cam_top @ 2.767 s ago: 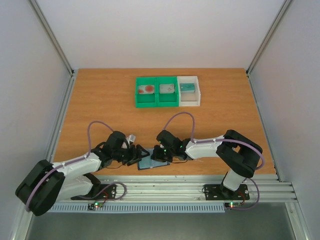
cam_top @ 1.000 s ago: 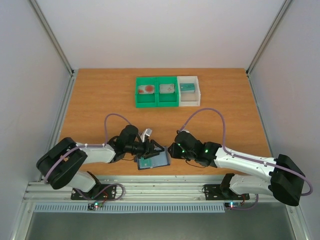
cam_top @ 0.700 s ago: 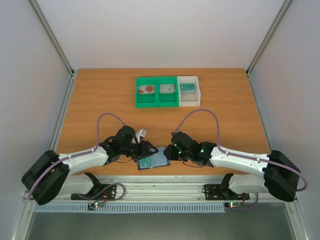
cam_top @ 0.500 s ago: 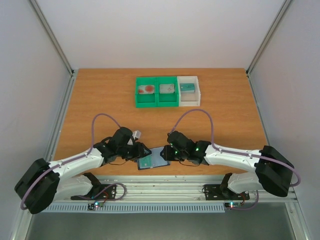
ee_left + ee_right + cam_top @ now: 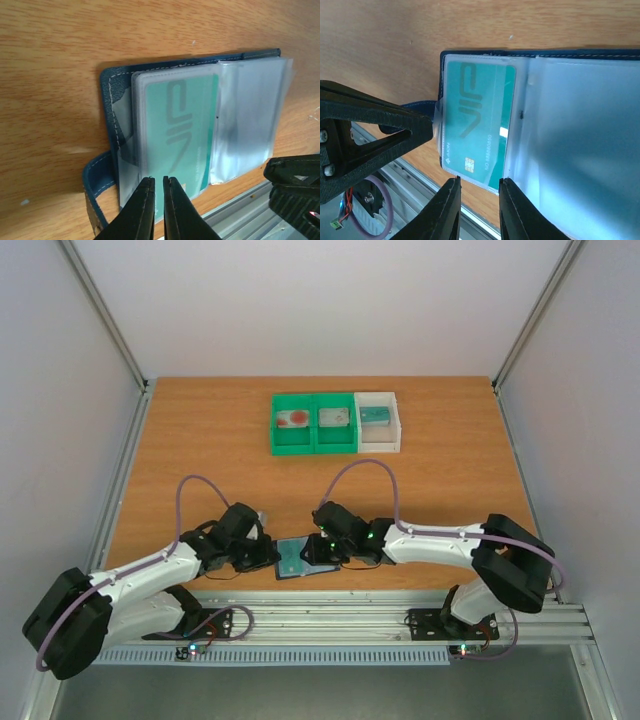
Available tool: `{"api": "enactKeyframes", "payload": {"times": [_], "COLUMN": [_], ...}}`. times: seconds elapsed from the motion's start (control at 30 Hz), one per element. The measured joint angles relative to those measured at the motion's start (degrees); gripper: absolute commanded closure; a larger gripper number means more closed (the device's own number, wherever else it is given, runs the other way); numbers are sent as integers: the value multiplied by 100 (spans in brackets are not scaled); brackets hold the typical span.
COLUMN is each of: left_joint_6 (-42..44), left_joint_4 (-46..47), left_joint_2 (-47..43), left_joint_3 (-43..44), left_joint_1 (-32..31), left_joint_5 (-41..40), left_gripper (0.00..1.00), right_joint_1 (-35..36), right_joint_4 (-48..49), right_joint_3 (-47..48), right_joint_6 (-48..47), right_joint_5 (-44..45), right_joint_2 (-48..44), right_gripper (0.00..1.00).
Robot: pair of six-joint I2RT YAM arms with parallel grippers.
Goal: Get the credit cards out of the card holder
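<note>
The card holder [image 5: 300, 562] lies open flat at the table's near edge. In the left wrist view its blue-stitched cover [image 5: 112, 90] shows. A teal credit card [image 5: 180, 120] sits in the clear sleeve of its left panel, and this card [image 5: 475, 115] also appears in the right wrist view. My left gripper [image 5: 157, 179] hovers over the holder's left part, jaws almost together. My right gripper [image 5: 479, 181] hovers over the holder's near edge by the fold, jaws apart, holding nothing. A pale card with a red blotch [image 5: 295, 419] lies in a green bin.
Two joined green bins [image 5: 313, 440] and a white bin [image 5: 380, 445] stand at the back centre, each with a small item inside. A metal rail [image 5: 330, 612] runs just below the holder along the table's near edge. White walls close both sides.
My left jaws went from half open to nearly together over the holder's left part. Both arms moved right, then back left, the right gripper ending over the holder.
</note>
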Motion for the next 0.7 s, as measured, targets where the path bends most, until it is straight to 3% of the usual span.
{"api": "enactKeyframes", "payload": {"times": [0.7], "left_joint_6": [127], "left_joint_4": [59], "left_joint_2": [164], "left_joint_3": [-247], "left_joint_1": [42], "left_joint_5": [-46], "left_gripper": [94], "right_joint_1": [55], "right_joint_4": [133], "right_joint_3": [271], "right_joint_6": [0], "right_joint_5": [-155], "right_joint_2": [909], "right_gripper": [81]}}
